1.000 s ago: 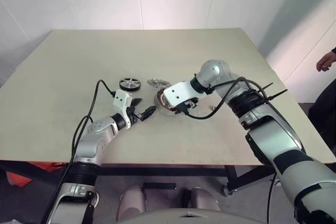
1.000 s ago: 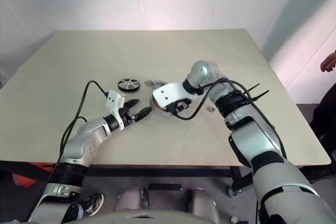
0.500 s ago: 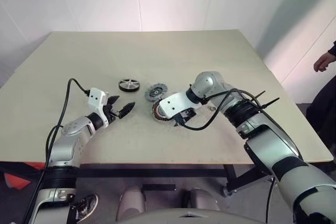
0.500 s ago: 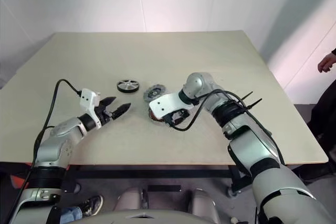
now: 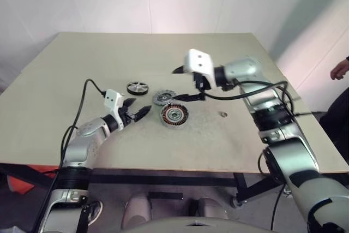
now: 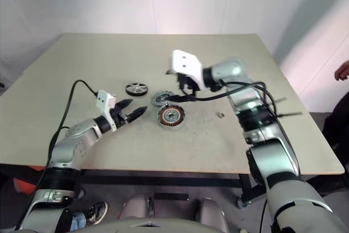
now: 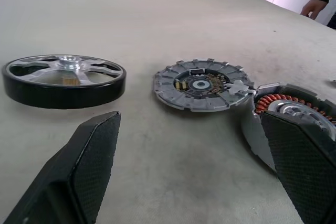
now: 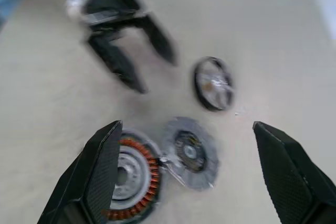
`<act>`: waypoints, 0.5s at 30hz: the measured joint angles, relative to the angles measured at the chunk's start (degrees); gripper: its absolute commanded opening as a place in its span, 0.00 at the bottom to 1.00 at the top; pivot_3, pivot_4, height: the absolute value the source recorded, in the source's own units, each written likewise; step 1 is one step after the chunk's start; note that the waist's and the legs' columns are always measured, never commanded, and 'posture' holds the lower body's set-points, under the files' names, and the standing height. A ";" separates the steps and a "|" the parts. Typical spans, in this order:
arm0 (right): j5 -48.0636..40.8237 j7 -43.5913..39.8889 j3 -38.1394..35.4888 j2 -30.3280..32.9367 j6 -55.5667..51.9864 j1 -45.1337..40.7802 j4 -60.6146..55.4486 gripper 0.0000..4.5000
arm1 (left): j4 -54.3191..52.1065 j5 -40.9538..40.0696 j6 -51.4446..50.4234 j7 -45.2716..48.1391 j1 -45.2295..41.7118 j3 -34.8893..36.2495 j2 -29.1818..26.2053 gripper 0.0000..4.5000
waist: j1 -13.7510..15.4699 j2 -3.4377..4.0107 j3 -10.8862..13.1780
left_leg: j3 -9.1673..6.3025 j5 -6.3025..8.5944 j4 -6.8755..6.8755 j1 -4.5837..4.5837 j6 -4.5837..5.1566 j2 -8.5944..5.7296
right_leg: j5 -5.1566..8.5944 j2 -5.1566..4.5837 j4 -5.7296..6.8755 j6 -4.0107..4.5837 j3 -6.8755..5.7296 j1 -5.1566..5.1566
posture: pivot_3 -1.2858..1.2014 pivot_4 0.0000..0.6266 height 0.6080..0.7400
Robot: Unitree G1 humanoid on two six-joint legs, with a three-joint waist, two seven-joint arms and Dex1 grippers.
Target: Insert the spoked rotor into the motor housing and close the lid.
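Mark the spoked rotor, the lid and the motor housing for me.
spoked rotor (image 7: 64, 80): left wrist view, dark rim.
lid (image 7: 201, 84): left wrist view, face centre.
motor housing (image 5: 174, 114): left eye view, silvery centre.

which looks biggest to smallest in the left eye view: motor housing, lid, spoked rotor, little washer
1. motor housing, widest, though also nearest the camera
2. lid and spoked rotor, too alike to rank; the rotor lies slightly farther back
3. washer, clearly smallest
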State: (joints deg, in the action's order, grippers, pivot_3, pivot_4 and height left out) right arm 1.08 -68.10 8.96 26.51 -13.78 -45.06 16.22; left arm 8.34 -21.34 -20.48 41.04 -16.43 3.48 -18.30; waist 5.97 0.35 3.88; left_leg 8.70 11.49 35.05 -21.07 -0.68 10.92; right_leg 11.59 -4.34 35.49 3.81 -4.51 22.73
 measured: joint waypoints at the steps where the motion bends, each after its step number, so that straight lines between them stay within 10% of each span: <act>1: -0.82 1.22 -2.01 1.73 -2.74 3.42 -0.24 0.99 | 0.12 0.02 -0.05 0.21 -0.08 -0.53 0.04 1.00 | 0.27 0.00 0.00 | -0.01 0.01 0.00 0.00 0.02 -0.04 | 0.00 -0.02 -0.06 -0.01 0.00 -0.05 | 0.52 0.00 1.00; 7: -3.50 6.46 -7.70 7.33 -10.88 21.60 -6.28 0.99 | 2.44 0.17 -0.30 2.89 -3.46 -2.78 -0.27 1.00 | -0.06 0.04 0.01 | 0.01 -0.03 -0.24 0.05 -0.05 -0.02 | 0.03 0.03 -0.11 -0.09 0.01 0.05 | 0.52 0.00 1.00; 15: -5.51 13.19 -8.84 6.72 -13.62 25.26 -7.47 0.99 | 5.52 0.74 -0.21 4.91 -6.53 -4.02 -0.28 1.00 | -0.46 0.13 -0.03 | 0.04 -0.14 -0.32 0.33 -0.20 -0.04 | 0.27 0.03 -0.11 -0.52 0.00 0.00 | 0.52 0.00 1.00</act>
State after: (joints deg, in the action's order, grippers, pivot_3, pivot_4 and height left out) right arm -4.43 -54.91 0.11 33.22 -27.40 -19.79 8.75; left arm 13.86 -20.61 -20.69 45.95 -22.97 -0.54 -18.59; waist 5.51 0.48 3.85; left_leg 8.74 11.35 34.73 -20.74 -0.88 10.88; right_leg 11.87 -4.31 35.38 3.29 -4.51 22.73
